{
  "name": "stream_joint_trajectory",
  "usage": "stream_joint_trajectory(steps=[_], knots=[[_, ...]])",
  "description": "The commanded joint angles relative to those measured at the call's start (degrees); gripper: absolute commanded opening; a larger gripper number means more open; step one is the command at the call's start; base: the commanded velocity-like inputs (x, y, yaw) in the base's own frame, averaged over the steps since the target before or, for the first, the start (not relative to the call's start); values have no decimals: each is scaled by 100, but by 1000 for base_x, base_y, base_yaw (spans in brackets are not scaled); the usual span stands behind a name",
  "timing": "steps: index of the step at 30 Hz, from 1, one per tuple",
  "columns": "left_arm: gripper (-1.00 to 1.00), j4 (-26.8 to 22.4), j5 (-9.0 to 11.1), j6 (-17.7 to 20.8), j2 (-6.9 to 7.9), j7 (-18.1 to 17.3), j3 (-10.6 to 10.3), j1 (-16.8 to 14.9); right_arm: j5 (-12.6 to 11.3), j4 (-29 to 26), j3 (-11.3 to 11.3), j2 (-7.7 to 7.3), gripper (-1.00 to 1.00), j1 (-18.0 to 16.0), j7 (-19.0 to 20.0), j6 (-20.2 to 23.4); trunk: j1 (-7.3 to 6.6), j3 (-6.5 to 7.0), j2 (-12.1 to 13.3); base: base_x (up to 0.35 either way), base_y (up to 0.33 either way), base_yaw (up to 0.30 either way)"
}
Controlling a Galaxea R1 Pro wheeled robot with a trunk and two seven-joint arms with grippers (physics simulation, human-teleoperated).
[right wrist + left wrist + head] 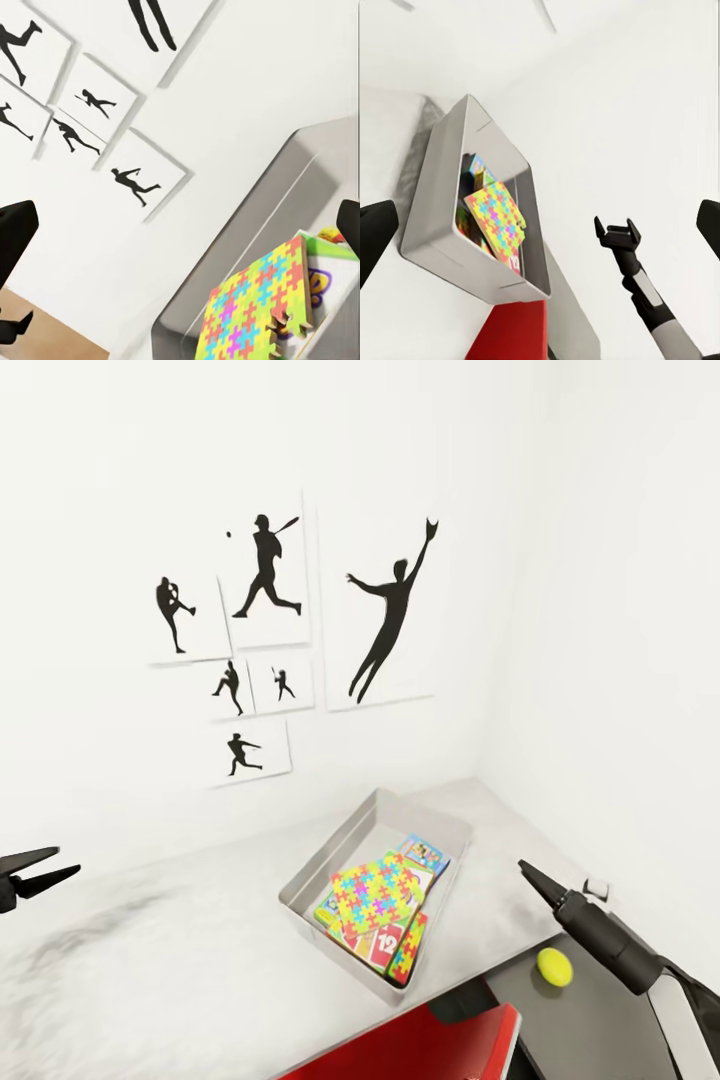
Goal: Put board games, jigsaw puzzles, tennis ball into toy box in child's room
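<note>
the grey toy box (325, 857) sits on the pale table (160, 970), close to the white wall with the black baseball posters (268, 570). inside it a bright jigsaw puzzle (373, 895) lies on top, tilted a bit, and a second puzzle (408, 948) leans along the near wall. under them are board games: a small blue one (424, 853) at the far end and one with a red card and a number on it (385, 943). there may be one more game under the pile, but it is too covered to tell. the tennis ball (554, 966) is not in the box; it rests on the lower dark part of the table (590, 1020), near the right gripper (530, 876). that gripper holds nothing and its jaws are spread wide. the left gripper (40, 872) hangs over the table's left end, well apart from the box, jaws open and empty. a red thing (430, 1050) pokes out below the table edge.
</note>
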Motion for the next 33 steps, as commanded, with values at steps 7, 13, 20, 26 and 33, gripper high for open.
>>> stream_joint_trajectory(steps=[7,13,20,26,33], knots=[[100,-13,28,62,-11,-30,-40,-10,-35,27,-13,-8,100,-1,23,-38,4,53,-13,-103,0,-106],[100,-21,30,60,-13,-30,-40,-10,-39,15,-14,-10,100,-1,81,-45,4,109,-13,-88,0,-136],[100,-71,30,57,-13,-30,-40,-10,-31,9,-16,-12,100,-1,132,-47,4,174,-13,-122,0,-140],[100,-128,30,57,-13,-30,-40,-10,-30,25,-17,-13,100,-1,136,-47,4,226,-13,-209,0,-166],[100,-175,30,57,-27,-30,-40,-10,-30,36,-17,-13,100,-1,136,-47,4,285,-13,-76,0,-185]])
